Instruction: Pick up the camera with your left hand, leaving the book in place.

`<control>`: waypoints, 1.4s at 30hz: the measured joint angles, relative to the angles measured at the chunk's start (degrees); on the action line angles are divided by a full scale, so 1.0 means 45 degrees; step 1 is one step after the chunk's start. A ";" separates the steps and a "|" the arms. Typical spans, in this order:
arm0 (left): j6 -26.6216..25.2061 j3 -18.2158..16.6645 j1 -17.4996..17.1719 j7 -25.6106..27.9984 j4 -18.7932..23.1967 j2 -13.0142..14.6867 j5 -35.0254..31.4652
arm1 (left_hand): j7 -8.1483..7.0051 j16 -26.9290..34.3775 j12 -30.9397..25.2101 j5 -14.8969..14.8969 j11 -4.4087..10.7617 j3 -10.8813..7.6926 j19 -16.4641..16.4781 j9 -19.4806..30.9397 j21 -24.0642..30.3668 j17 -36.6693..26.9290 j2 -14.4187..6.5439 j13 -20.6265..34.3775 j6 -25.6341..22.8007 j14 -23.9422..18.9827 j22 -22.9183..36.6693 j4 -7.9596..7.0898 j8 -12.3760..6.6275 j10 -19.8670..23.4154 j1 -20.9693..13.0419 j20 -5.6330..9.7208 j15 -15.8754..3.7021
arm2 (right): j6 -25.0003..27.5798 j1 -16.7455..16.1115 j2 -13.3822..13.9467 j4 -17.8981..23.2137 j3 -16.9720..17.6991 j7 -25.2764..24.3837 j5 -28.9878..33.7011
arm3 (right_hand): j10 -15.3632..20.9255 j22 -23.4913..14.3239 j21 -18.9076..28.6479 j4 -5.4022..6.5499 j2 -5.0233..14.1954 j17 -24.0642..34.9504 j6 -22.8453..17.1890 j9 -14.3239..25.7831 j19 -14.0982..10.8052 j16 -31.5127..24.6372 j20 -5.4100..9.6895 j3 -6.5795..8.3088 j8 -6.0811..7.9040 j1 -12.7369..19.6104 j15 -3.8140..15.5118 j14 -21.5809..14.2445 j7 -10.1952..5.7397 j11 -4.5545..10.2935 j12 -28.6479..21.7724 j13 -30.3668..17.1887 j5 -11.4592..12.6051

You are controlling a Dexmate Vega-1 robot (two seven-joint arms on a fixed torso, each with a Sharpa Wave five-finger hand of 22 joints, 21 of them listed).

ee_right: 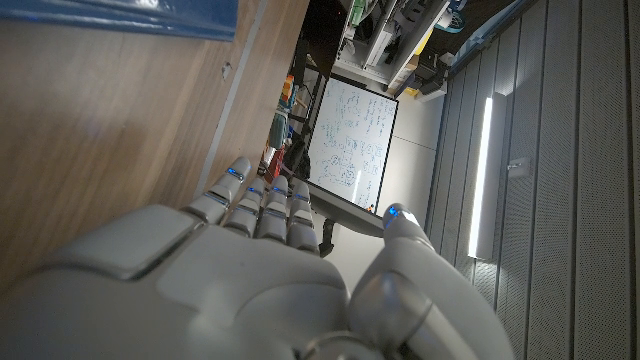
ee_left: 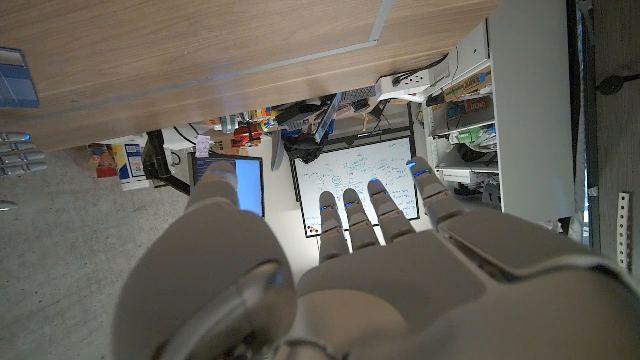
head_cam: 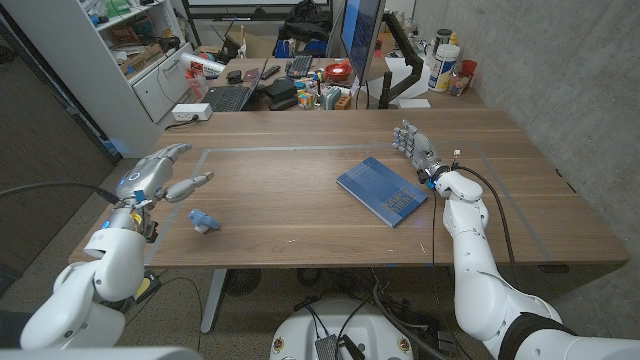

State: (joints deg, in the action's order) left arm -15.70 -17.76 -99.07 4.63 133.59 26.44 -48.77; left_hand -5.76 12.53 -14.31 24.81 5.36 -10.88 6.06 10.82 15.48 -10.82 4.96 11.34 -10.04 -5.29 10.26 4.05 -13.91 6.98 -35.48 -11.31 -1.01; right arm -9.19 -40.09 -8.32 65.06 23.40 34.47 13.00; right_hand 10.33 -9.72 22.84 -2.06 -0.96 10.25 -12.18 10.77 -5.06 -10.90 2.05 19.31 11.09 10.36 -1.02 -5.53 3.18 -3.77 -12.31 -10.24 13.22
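Observation:
A small light-blue camera [head_cam: 203, 221] lies near the table's front left edge. My left hand [head_cam: 160, 175] hovers behind and to the left of it, fingers spread and holding nothing; its palm fills the left wrist view's lower part [ee_left: 350, 270]. A blue book [head_cam: 382, 190] lies at an angle right of centre, and its edge also appears in the right wrist view [ee_right: 150, 15]. My right hand [head_cam: 415, 145] stands just behind the book's right corner with straight fingers, apart from the book and holding nothing [ee_right: 270, 260].
The wooden table [head_cam: 290, 180] has a thin taped rectangle marked on it. Behind its far edge stand a cluttered desk with a laptop [head_cam: 230, 96], a monitor [head_cam: 360, 35] and a white shelf unit [head_cam: 150, 60]. A concrete wall runs along the right.

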 measured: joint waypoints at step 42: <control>-0.1749 0.0682 -0.0357 -0.0885 0.0614 0.0392 -0.2779 | 0.0028 0.0046 -0.0001 0.0068 0.0241 0.0107 0.0524 -0.0003 -0.0001 0.0004 -0.0050 -0.0003 -0.0706 -0.0647 0.0065 -0.0002 0.0000 0.0698 -0.0050 -0.0113 0.0040 | -0.0044 0.0267 0.0046 -0.0467 0.0018 -0.0031 0.0118 | 0.0050 -0.0065 -0.0098 -0.0035 0.0000 0.0000 -0.0002 -0.0001 -0.0140 0.0000 0.0001 -0.0036 0.0000 0.0000 0.0000 0.0000 -0.0094 -0.0049 0.0000 0.0000 0.0000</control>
State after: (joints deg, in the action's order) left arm -23.57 -14.69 -100.68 0.64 136.35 28.20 -61.27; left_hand -5.64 12.73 -14.31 25.12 6.45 -10.40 8.42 10.80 15.48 -10.80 4.74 11.33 -13.22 -8.21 10.55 4.04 -13.91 10.12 -35.70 -11.81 -0.83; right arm -9.39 -38.89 -8.11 62.96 23.48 34.32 13.53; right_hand 10.55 -10.01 22.39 -2.21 -0.96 10.25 -12.18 10.77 -5.69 -10.90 2.05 19.15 11.09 10.36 -1.01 -5.53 2.76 -4.00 -12.31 -10.24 13.22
